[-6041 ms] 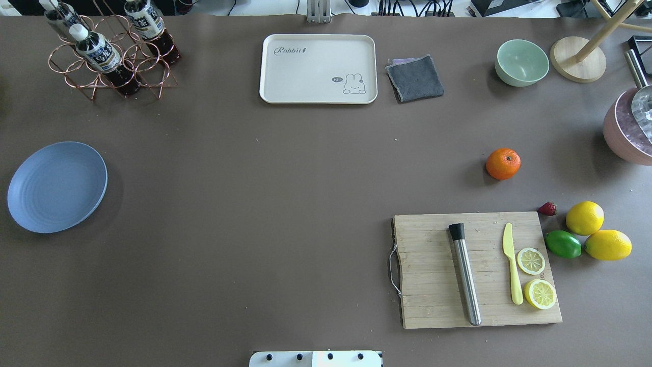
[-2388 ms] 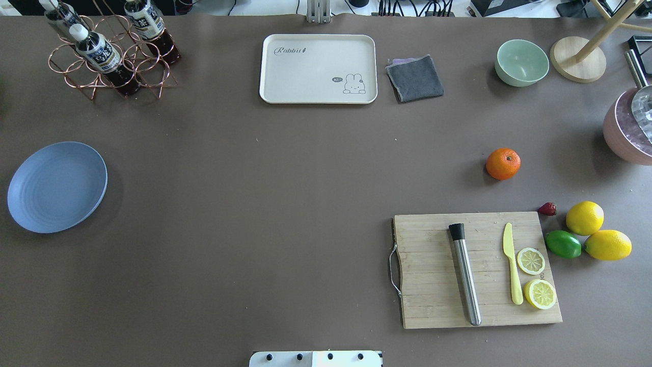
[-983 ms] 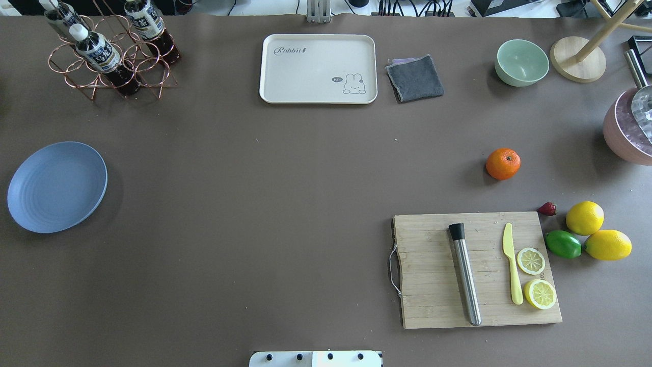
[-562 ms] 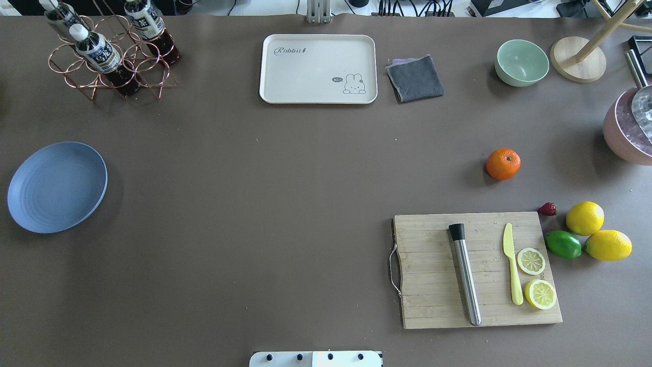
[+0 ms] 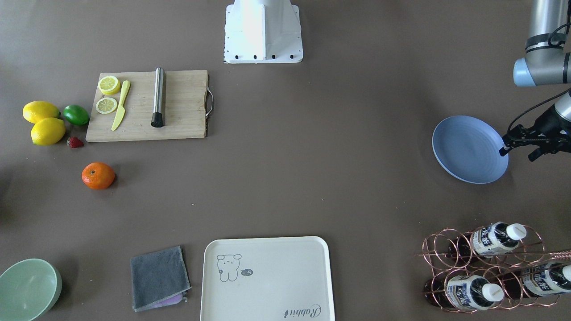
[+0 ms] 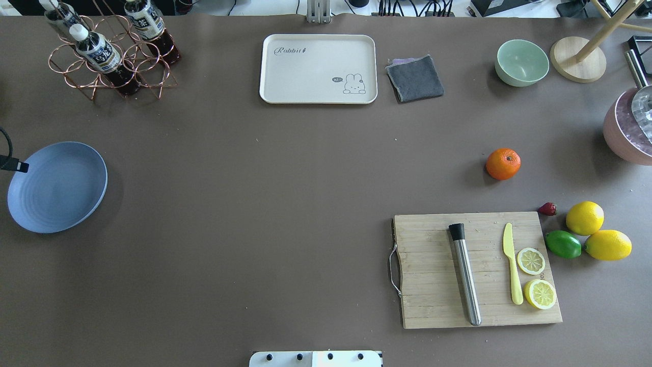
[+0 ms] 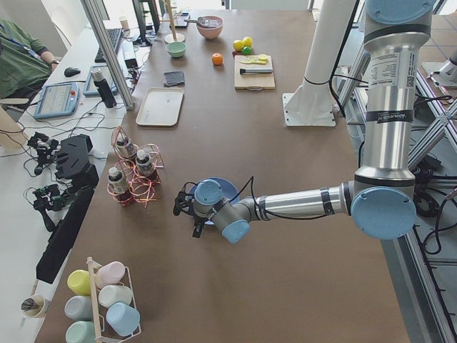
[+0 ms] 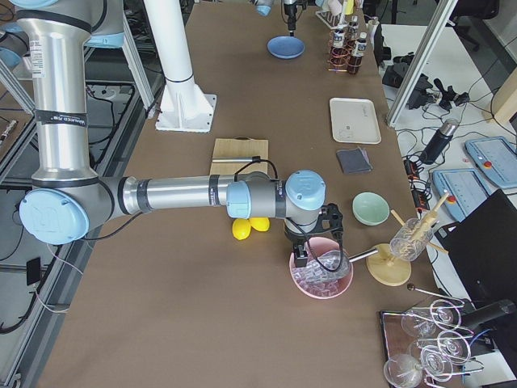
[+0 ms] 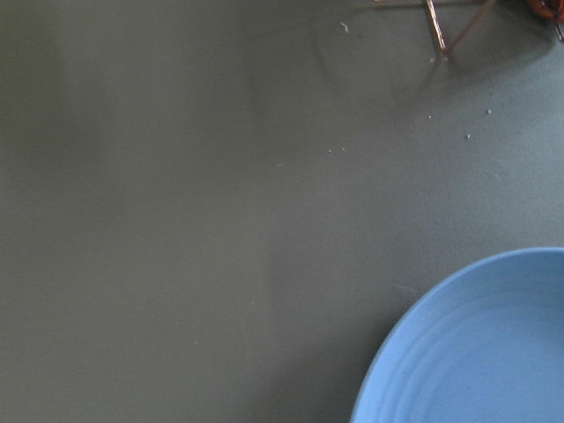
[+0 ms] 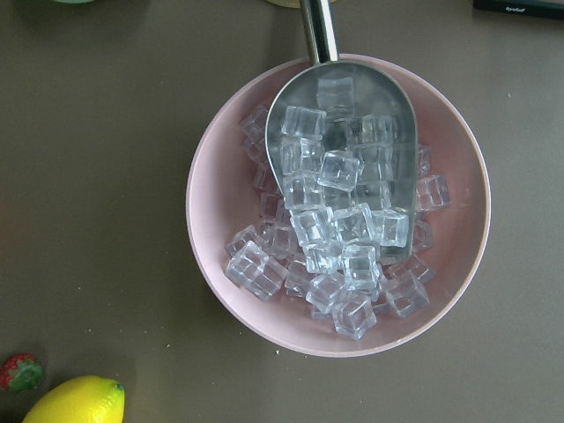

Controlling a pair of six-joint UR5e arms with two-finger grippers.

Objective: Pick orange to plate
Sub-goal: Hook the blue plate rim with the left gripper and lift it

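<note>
The orange (image 6: 503, 163) rests on the brown table at the right, just beyond the cutting board (image 6: 479, 270); it also shows in the front-facing view (image 5: 98, 175). The light-blue plate (image 6: 57, 187) lies at the far left with nothing on it (image 5: 469, 149). My left gripper (image 7: 184, 206) hovers at the plate's outer rim, and only a black part with a cable (image 6: 12, 164) enters the overhead view. My right gripper (image 8: 311, 242) hangs over the pink ice bowl (image 10: 339, 207), far from the orange. Both grippers are open; no fingers show in the wrist views.
Two lemons (image 6: 585, 217), a lime (image 6: 563, 244) and a strawberry (image 6: 547, 208) lie right of the board, which holds a muddler, a yellow knife and lemon slices. The cream tray (image 6: 318, 69), grey cloth (image 6: 414, 78), green bowl (image 6: 521, 62) and bottle rack (image 6: 109, 51) line the far edge.
A black part of the left arm with its cable has come into the overhead view at the left edge by the plate. The orange and plate have not moved.
</note>
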